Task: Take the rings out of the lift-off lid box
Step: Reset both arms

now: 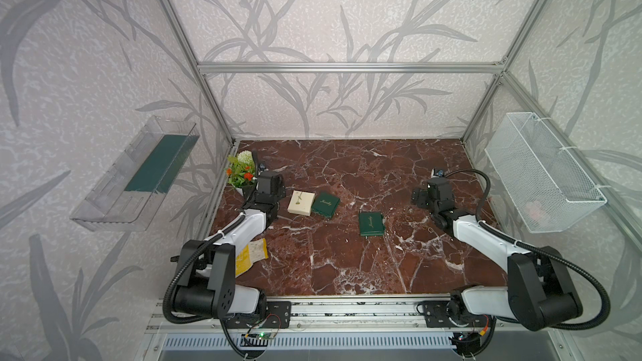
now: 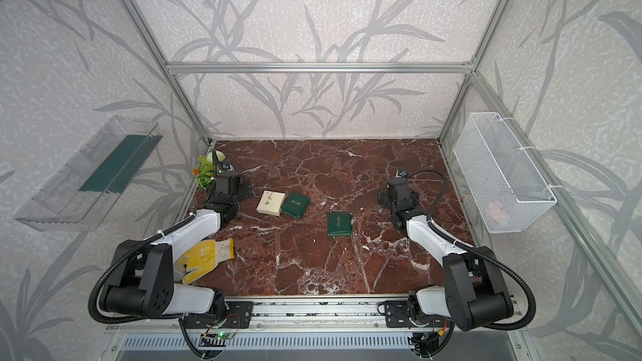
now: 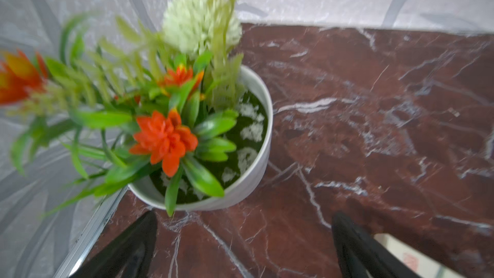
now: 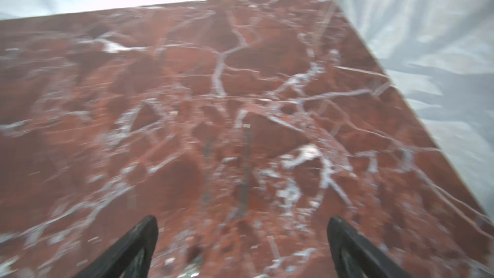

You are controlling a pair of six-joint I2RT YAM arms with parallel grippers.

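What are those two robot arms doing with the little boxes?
Neither arm is holding anything right now. The left end effector is open beside the potted flowers, and the right end effector is open above the bare marble table. Between the arms lie a cream box, a green jewelry box right beside it, and a second green jewelry box. Near the right arm, what look like tiny rings lie on the marble, outside the boxes.

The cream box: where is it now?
In both top views the cream box lies on the table's left half, right beside a green box, near the open left tool.
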